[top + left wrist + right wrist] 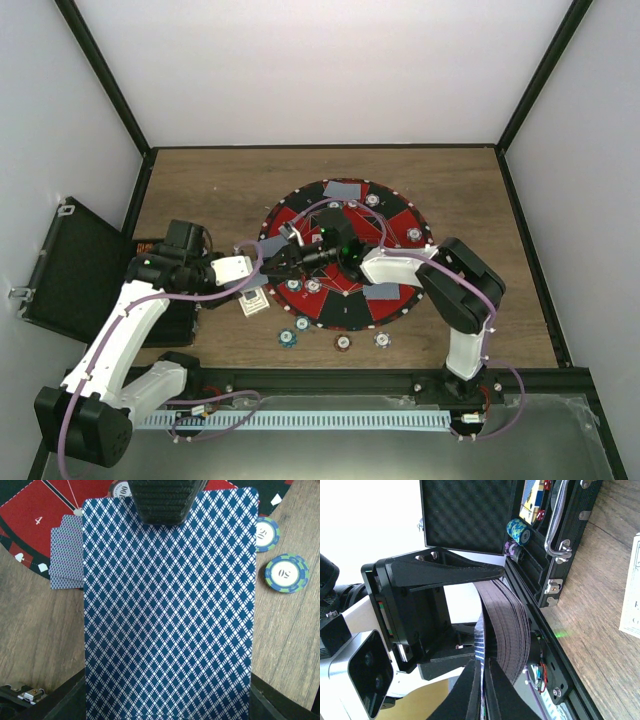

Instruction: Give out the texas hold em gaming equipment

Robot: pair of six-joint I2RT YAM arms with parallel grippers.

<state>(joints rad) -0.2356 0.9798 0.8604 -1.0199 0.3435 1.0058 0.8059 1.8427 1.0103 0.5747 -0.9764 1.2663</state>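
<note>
My left gripper [234, 282] is shut on a deck of playing cards [507, 625], seen edge-on and bowed in the right wrist view. The top card's blue diamond back [170, 610] fills the left wrist view. My right gripper [482, 669] is shut on the edge of that top card, peeled a little off the deck; one of its fingers [162, 502] shows over the card's far end. Dealt cards [345, 190] and poker chips [413, 235] lie on the round red-and-black mat [400, 215]. Four more chips [343, 342] sit on the wood in front of it.
The open black case [70, 265] lies at the left table edge, with chips [518, 531] and dice in its tray. A white printed sheet [254, 304] lies below the grippers. Two chips [286, 573] rest on the wood right of the held card.
</note>
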